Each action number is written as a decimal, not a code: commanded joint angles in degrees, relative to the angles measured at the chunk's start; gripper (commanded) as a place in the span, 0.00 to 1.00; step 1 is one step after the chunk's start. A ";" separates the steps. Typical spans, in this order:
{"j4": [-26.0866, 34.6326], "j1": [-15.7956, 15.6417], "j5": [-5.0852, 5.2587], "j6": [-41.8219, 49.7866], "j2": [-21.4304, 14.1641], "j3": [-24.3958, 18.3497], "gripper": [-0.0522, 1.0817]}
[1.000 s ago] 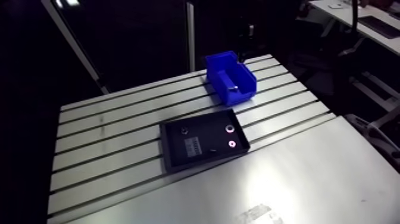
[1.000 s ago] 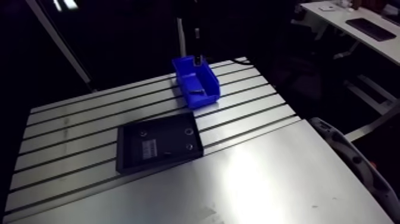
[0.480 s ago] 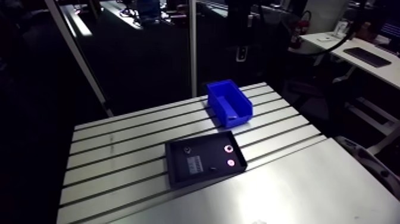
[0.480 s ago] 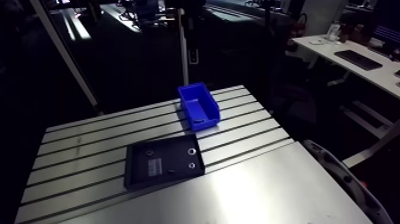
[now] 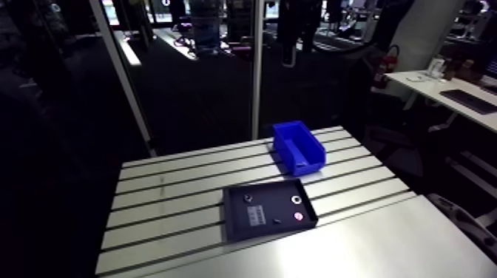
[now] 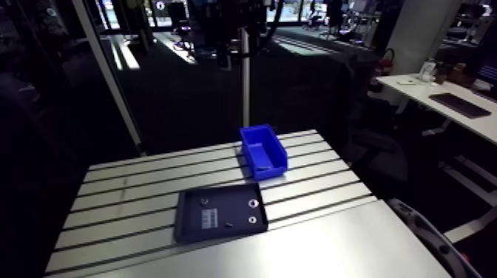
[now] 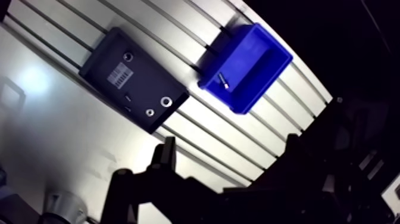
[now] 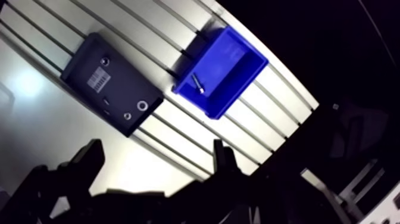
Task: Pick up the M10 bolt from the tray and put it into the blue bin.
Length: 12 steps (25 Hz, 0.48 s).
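Blk gripper (image 7: 228, 148) — 2-finger, angular.

Arm view oblique, wrist overhead, sharing tray (image 5: 238, 218)

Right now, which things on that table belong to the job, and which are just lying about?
Job: small metal bolt, lying in the blue plastic bin; flat black tray; open two-finger gripper, empty.
Lying about: shiny ring washer, smaller ring and white label, all in the tray.
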<state>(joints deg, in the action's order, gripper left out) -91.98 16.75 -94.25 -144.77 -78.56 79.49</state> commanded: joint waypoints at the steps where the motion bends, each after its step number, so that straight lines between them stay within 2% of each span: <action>1: 7.83 -2.07 -0.54 29.32 -4.80 -0.88 0.06; 6: 12.23 -1.98 0.08 41.01 -5.50 -0.70 0.06; 12: 12.49 -2.07 0.43 44.70 -6.91 -0.17 0.06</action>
<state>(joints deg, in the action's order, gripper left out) -80.09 14.81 -94.15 -103.82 -84.38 78.94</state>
